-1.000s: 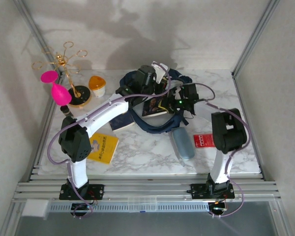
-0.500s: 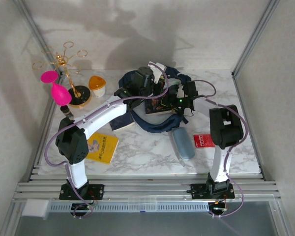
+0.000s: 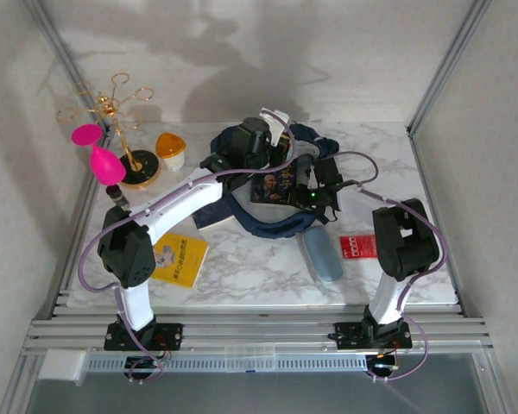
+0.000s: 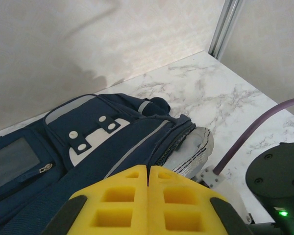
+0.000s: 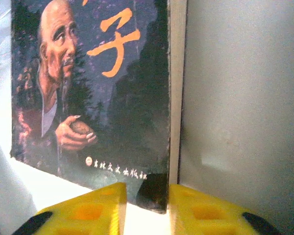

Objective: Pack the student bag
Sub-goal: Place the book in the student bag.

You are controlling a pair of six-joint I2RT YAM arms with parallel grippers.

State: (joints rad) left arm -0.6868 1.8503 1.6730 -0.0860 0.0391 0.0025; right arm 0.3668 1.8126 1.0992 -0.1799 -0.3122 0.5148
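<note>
The student bag (image 3: pixel 281 226) lies at the back middle of the table, navy with a white buckled patch (image 4: pixel 90 139), its zipped mouth and grey lining (image 4: pixel 198 147) agape. My left gripper (image 4: pixel 148 169) is shut on the bag's upper edge by the zipper, and the top view has it (image 3: pixel 250 142) over the bag. A dark book with an old man on its cover (image 5: pixel 88 88) lies in the bag's mouth (image 3: pixel 274 185). My right gripper (image 5: pixel 147 188) stands narrowly open at the book's lower right corner, a slit of white showing beside the left finger (image 5: pixel 93 205).
A yellow book (image 3: pixel 180 259) and another book (image 3: pixel 211 216) lie left of the bag. A grey-blue pencil case (image 3: pixel 321 252) and a red card (image 3: pixel 358 247) lie to the right. A gold stand (image 3: pixel 121 112), pink cup (image 3: pixel 99 155) and orange-lidded pot (image 3: pixel 170 148) crowd the back left.
The right gripper let go of the book, drew back a little and narrowed again at its corner. The book now lies flatter in the bag's mouth. The left arm stayed in place, still gripping.
</note>
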